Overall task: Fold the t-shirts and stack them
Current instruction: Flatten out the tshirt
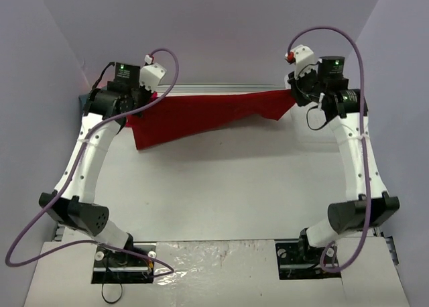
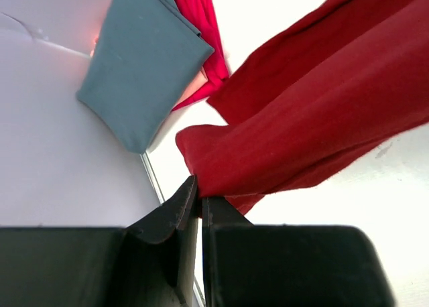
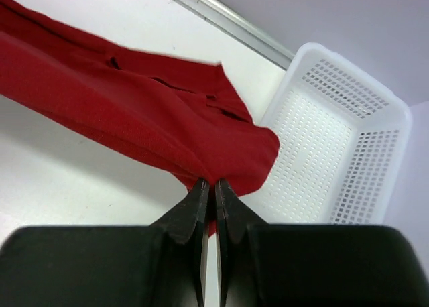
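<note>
Because the left fingers point(image 2: 191, 196) and the right fingers point(image 3: 201, 196) are each pinched shut on an opposite end of the deep red soft cloth t-shirt point(image 1: 201, 116), it hangs stretched across the far side of the white bench point(image 1: 221, 186), apparently to pull it flat for folding.

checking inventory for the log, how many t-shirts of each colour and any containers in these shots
deep red t-shirt: 1
slate-teal t-shirt: 1
pinkish-red t-shirt: 1
salmon-pink t-shirt: 1
white mesh basket: 1
total: 5
</note>
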Controlling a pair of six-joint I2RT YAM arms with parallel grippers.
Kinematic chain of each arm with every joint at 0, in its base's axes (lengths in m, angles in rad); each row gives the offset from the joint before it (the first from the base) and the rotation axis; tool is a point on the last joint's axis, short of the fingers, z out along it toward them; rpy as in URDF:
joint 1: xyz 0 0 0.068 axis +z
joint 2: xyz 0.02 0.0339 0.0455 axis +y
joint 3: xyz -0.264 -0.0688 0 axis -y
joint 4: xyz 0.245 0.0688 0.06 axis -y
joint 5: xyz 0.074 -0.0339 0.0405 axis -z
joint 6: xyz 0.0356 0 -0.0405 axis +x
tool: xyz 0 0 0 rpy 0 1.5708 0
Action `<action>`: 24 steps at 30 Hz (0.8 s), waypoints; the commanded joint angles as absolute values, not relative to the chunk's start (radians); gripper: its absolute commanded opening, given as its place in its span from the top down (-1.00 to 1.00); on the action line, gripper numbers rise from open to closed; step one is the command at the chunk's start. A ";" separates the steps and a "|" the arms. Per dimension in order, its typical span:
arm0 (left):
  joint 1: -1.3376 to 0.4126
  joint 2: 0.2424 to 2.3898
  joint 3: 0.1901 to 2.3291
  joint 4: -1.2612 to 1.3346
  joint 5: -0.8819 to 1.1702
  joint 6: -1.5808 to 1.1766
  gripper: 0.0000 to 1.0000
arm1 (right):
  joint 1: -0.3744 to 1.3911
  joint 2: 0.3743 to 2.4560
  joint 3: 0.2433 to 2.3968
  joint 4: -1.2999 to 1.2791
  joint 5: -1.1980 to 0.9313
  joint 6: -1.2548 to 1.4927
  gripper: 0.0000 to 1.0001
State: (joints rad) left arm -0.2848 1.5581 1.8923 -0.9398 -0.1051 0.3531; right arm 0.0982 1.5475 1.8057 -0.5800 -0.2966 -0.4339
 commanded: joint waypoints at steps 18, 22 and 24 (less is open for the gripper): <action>-0.276 1.155 1.945 -0.939 -0.162 0.339 0.95 | 0.091 1.055 1.855 -0.595 -0.176 -0.383 1.00; -0.276 1.210 1.947 -0.902 -0.195 0.362 0.95 | 0.092 1.130 1.844 -0.574 -0.160 -0.400 1.00; -0.276 1.241 1.927 -0.865 -0.202 0.374 0.95 | 0.092 1.169 1.822 -0.536 -0.152 -0.411 1.00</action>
State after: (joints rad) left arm -0.2924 1.1927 1.9369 -0.9298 -0.0875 0.3435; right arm 0.0998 1.1069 1.8462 -0.6193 -0.2687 -0.3759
